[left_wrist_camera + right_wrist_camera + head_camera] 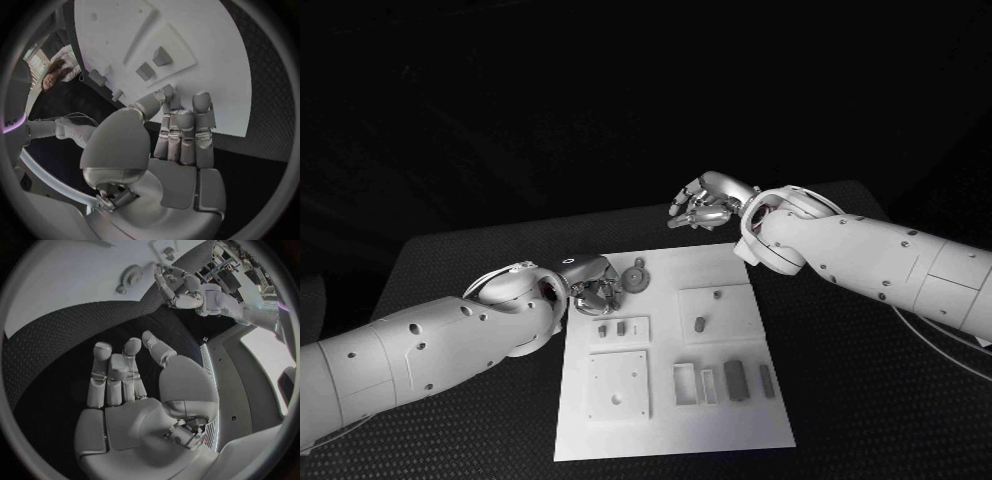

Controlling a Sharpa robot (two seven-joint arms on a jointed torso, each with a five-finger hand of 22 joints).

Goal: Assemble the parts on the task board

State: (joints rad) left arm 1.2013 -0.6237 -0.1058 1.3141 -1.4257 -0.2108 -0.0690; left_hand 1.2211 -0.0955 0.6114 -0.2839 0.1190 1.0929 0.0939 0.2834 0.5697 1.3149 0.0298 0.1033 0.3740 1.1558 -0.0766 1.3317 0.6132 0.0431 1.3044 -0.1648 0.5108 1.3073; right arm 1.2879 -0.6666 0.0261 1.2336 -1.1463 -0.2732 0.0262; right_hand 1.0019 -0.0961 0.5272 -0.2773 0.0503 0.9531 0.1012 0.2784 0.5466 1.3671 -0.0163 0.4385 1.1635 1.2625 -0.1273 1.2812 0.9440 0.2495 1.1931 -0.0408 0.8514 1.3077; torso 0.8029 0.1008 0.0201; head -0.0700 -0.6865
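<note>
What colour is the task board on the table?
White; the task board shows best in the head view.

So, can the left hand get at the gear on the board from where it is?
Probably yes: the left hand hangs right beside the gear, and nothing lies between them.

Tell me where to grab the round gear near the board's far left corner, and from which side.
Grip the gear by its toothed rim, from above. It seems to lie flat on the task board, so only rim and top are exposed. The left robot hand is nearest.
</note>
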